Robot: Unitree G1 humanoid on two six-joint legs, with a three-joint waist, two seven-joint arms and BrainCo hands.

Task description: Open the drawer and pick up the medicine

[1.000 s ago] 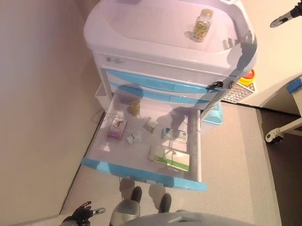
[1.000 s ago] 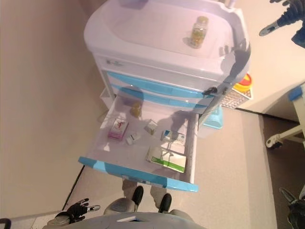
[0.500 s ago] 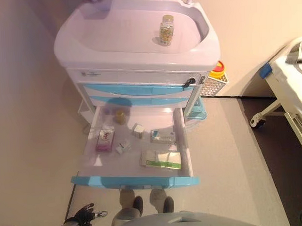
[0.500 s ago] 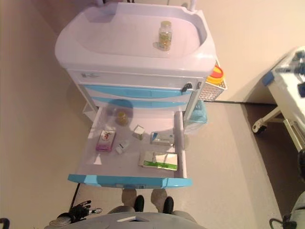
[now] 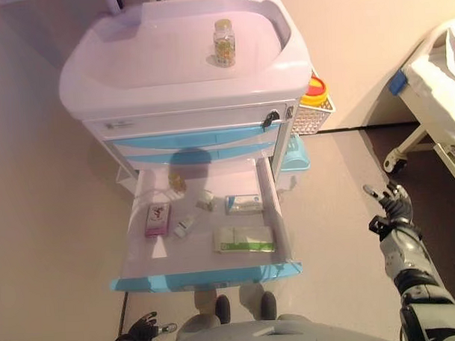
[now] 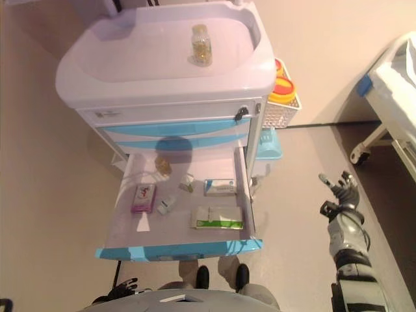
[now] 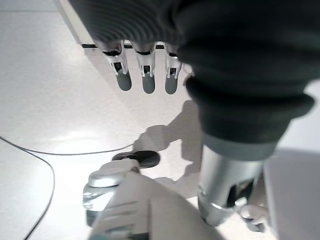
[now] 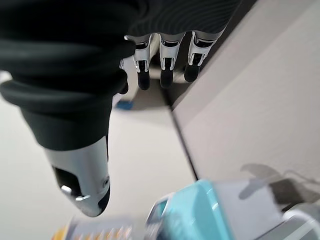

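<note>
The white and blue cart (image 5: 83, 93) has its lowest drawer (image 5: 205, 277) pulled out. Inside lie an amber bottle (image 5: 177, 181), a pink box (image 5: 155, 219), a blue-white box (image 5: 244, 204), a green-white box (image 5: 245, 239) and two small white packs. A bottle of yellow pills (image 5: 223, 42) stands on the cart's top. My right hand (image 5: 393, 202) hangs open to the right of the drawer, apart from it, fingers (image 8: 165, 60) straight. Low at the front left my left hand (image 5: 147, 327) is open well above the floor, its fingers (image 7: 145, 75) holding nothing.
A white mesh basket (image 5: 313, 115) with a yellow and red container hangs on the cart's right side, with a light blue bin (image 5: 296, 155) below it. A bed frame on wheels (image 5: 427, 96) stands at the far right. A wall runs along the left.
The whole picture has shifted, so the camera moved. My right hand, raised at the upper right a second ago, now hangs lower beside the drawer. The drawer's contents lie as before.
</note>
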